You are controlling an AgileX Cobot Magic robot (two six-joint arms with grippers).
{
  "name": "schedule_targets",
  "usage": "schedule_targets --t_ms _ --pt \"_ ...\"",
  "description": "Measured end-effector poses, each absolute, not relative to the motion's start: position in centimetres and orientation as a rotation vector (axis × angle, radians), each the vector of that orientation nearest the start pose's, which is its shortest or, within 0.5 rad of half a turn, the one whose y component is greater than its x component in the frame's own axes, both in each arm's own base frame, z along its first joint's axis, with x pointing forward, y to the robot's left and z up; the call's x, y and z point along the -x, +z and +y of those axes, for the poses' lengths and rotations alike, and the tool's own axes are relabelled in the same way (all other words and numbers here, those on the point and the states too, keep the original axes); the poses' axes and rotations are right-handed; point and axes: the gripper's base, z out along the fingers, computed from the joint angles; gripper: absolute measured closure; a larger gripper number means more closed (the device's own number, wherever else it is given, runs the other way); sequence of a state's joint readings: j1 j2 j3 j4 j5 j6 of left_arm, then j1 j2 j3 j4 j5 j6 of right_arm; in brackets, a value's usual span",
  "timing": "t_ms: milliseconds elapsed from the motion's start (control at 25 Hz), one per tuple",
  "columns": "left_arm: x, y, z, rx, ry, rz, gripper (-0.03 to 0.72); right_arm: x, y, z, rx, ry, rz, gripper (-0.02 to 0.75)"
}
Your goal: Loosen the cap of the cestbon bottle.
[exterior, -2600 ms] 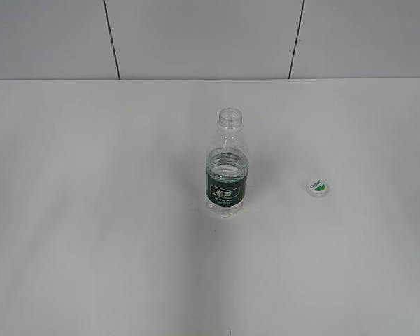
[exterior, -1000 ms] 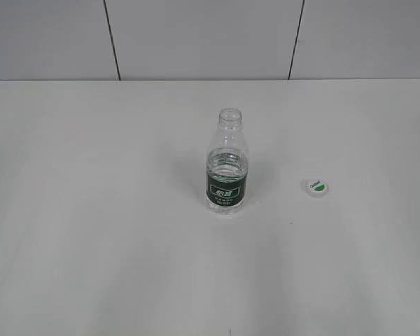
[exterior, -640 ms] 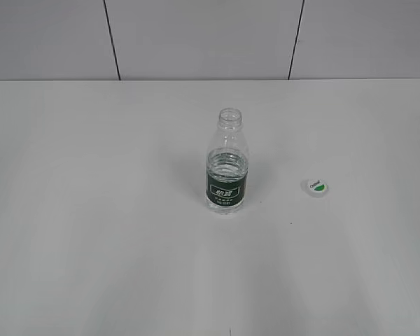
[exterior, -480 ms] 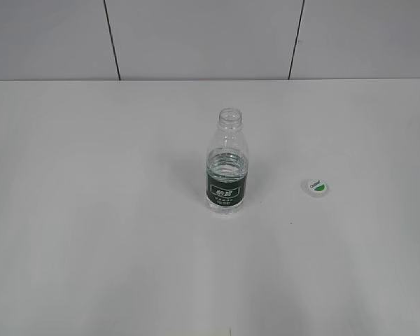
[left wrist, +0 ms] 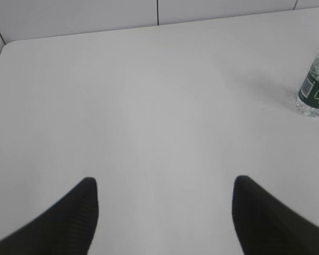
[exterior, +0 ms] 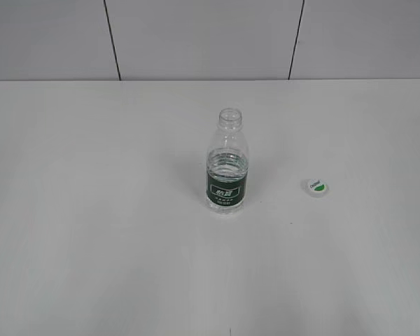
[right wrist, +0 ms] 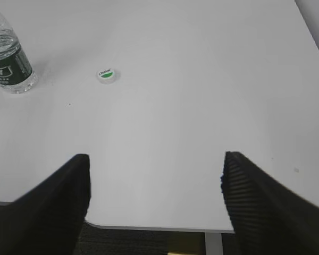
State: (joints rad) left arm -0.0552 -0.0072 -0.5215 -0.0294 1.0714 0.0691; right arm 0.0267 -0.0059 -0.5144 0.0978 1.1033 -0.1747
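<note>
Lying cap (exterior: 317, 187) beside uncapped bottle (exterior: 227, 168)

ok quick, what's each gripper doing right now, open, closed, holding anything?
Left gripper: open, holding nothing, above bare table.
Right gripper: open, holding nothing, over the table's near edge.

white table (exterior: 91, 245), grey panelled wall (exterior: 196, 38)
</note>
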Motion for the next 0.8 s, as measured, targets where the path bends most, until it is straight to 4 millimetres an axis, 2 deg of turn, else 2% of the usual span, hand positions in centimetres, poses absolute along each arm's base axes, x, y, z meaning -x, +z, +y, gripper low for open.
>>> schedule_targets --t_ms 160,480,800 --pt "0.90 28.20 -0.18 -0.128 -0.026 2.023 0.214 0.93 27.77 0.46 0.159 0.012 2.059 0.161" --pt "0.90 28.20 -0.18 -0.128 -0.026 2.023 0.214 0.90 27.81 0.32 0.133 0.006 2.056 0.276" --pt "0.90 28.20 -0.18 -0.128 -0.026 2.023 0.221 0.89 27.82 0.31 0.131 0.006 2.055 0.288"
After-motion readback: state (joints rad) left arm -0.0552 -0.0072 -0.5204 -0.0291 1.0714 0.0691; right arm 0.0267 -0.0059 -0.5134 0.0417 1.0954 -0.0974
